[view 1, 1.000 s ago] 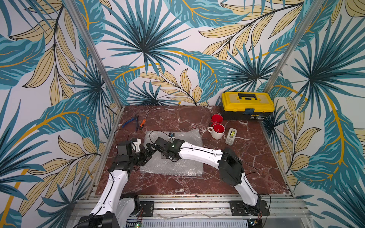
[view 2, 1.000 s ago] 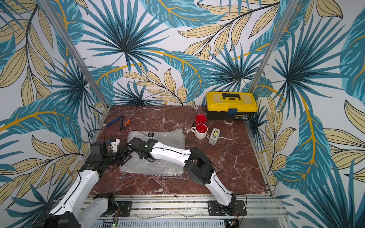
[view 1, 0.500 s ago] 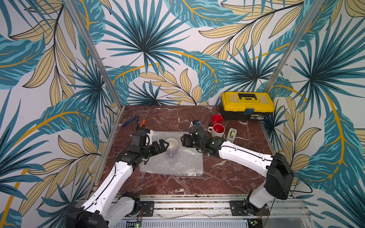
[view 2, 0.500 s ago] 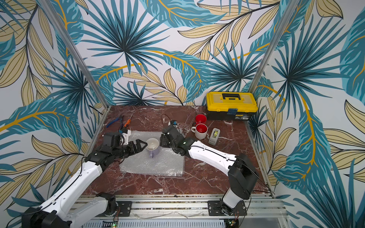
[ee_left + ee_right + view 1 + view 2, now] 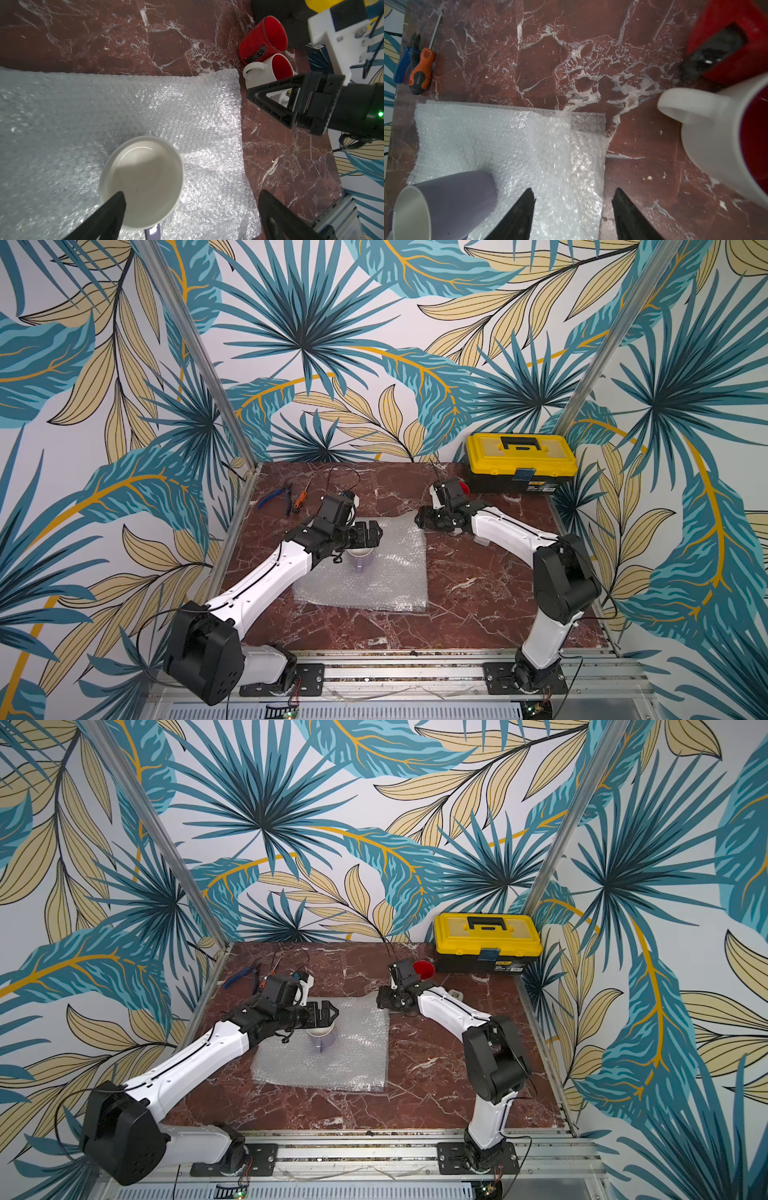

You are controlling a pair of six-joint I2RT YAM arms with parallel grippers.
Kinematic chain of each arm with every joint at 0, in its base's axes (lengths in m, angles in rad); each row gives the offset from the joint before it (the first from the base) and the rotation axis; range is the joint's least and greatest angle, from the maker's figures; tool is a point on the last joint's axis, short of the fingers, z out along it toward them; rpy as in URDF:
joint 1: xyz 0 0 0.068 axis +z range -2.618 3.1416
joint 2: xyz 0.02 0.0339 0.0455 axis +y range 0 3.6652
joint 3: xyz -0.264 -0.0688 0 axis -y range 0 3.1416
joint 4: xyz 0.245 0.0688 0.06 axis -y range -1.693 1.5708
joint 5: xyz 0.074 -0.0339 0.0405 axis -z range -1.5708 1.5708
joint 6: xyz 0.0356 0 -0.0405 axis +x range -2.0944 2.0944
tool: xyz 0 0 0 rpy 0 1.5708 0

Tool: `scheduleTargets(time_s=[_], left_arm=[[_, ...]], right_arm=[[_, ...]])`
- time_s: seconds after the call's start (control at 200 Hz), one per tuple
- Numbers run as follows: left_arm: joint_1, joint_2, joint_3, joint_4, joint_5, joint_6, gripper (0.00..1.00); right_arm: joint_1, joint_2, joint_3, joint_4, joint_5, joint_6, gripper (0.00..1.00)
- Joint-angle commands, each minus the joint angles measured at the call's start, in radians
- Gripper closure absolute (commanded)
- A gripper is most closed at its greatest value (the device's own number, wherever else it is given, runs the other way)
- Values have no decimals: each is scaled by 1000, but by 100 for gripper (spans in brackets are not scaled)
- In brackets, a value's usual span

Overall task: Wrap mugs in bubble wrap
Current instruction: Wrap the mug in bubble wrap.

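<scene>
In both top views the left hand (image 5: 371,533) partly covers the lavender mug (image 5: 360,563); the right arm (image 5: 507,531) hides the white mug (image 5: 262,73).

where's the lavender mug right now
In both top views the lavender mug stands upright on the bubble wrap, just beneath the open left gripper.

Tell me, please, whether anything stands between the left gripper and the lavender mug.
Nothing visible does. The open left gripper hangs over the lavender mug, which stands upright and uncovered on the bubble wrap.
</scene>
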Motion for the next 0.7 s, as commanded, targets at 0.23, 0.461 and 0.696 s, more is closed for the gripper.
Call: scheduleTargets(time_s=[0.23, 0.461, 0.696], left_arm=[[-3, 52, 61, 55, 31, 8, 0], [-3, 61, 62, 61, 44, 5, 0], [-2, 46, 57, 60, 35, -1, 0]], right_arm=[[-47, 145, 114, -41, -186, -52, 44], [-57, 164, 120, 0, -245, -46, 62], [-57, 141, 109, 34, -273, -34, 85]])
